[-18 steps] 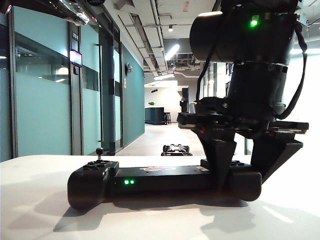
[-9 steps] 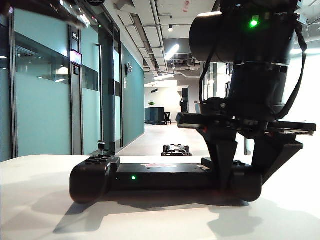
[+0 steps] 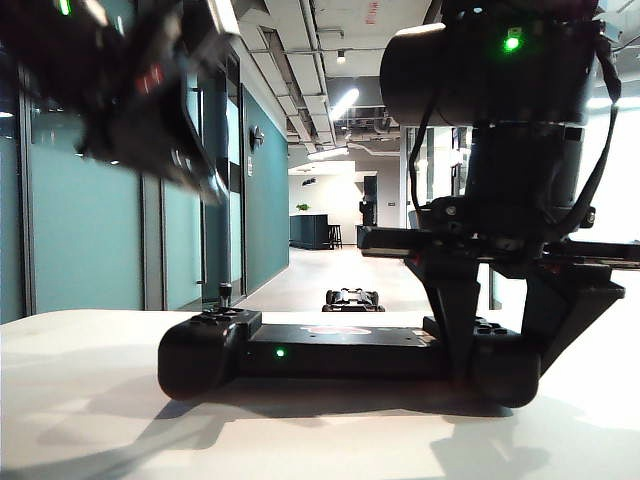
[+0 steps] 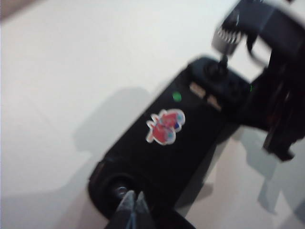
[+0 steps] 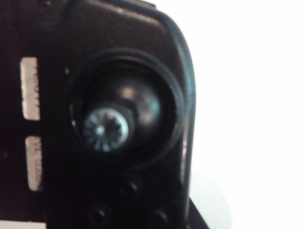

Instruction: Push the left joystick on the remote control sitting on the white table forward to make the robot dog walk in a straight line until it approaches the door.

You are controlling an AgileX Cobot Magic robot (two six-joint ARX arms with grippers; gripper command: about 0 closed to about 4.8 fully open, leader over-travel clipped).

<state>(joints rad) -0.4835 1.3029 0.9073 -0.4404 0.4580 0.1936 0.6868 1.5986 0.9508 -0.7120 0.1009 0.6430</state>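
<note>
- On the desk (image 3: 90, 400) in front of you, the remote control (image 3: 340, 352) lies flat, its long side across the exterior view and a green light glowing on its near face.
- At the remote control's left end, the left joystick (image 3: 225, 293) stands upright and nothing touches it.
- Above that left end, your left gripper (image 4: 134, 208) hangs in the air, blurred in the exterior view. Its wrist view shows the jaws pinched together into a narrow point, close over the left joystick but not on it.
- At the remote control's right end, your right gripper (image 3: 505, 345) reaches straight down. Its jaws stand one on each side of the rounded end and clamp it.
- From the right wrist view, you look straight down on the right joystick (image 5: 106, 129), whose ribbed silver cap sits in its round socket on that clamped end.
- On the remote control's flat middle bar, the left wrist view shows a red and blue sticker (image 4: 165, 126).
- Beyond the remote control, the robot dog (image 3: 352, 298) sits low on the corridor floor (image 3: 300, 285), well apart from the desk and showing just above the middle bar.
</note>
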